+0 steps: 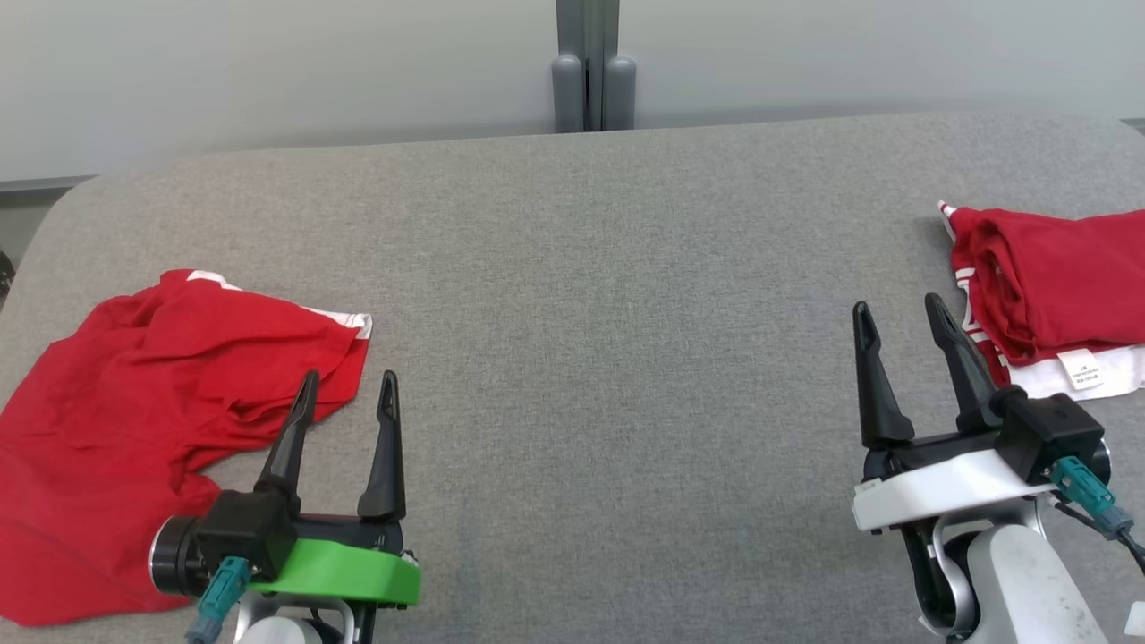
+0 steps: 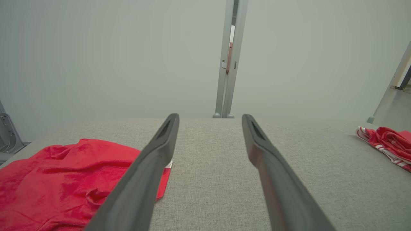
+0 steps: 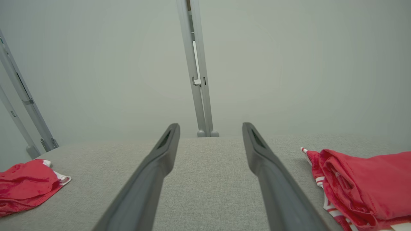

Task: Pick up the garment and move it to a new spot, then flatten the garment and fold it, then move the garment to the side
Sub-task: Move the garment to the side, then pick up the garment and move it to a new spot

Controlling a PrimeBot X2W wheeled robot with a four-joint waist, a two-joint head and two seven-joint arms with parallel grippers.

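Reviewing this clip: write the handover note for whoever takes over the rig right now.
Left gripper: open, holding nothing, at the right edge of the crumpled red garment.
Right gripper: open, holding nothing, next to the folded red pile at the right of the table.
Done: nothing yet; the crumpled garment lies unflattened on the left.
Left: pick it up, move it, flatten, fold, set aside.

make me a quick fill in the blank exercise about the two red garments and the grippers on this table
1. The crumpled red garment lies on the robot's ____ side of the grey table.
2. The left gripper and right gripper both stand ____, with nothing held.
3. The folded red garment has a ____ label at its near edge.

Missing words: left; open; white
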